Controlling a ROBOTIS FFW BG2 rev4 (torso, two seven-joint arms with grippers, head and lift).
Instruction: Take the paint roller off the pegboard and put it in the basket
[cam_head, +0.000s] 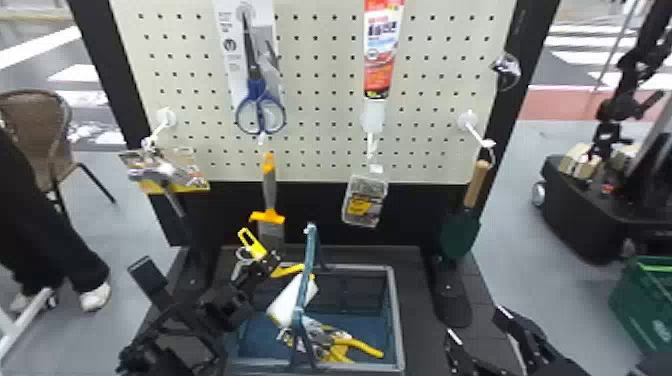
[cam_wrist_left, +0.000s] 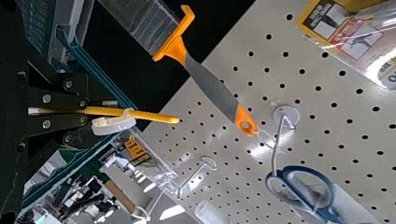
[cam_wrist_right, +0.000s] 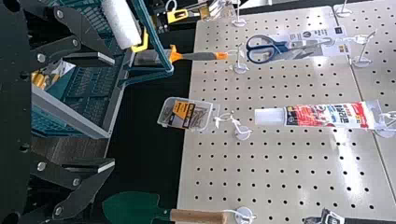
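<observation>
It's the left tool (cam_wrist_left: 85, 110), clamped on the yellow handle (cam_wrist_left: 154, 116) of the paint roller (cam_head: 285, 306), leaving the white sleeve (cam_wrist_right: 120, 23) free, angled over the basket (cam_head: 397, 320) by the raised carry handle (cam_head: 311, 250); that could snag it! Pliers (cam_head: 357, 346) lie inside, near right. The right tool (cam_head: 477, 322) sits open, near right, clear of the drop. Left of centre, scraper (cam_head: 270, 192) and scissors (cam_head: 257, 90) hang spaced on the pegboard (cam_head: 320, 110), presumably for easy picking.

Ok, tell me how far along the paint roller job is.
The paint roller is already off the pegboard. The left gripper is shut on its yellow handle, with the white sleeve at the opening of the basket. What seems left is setting it down and letting go.
</observation>
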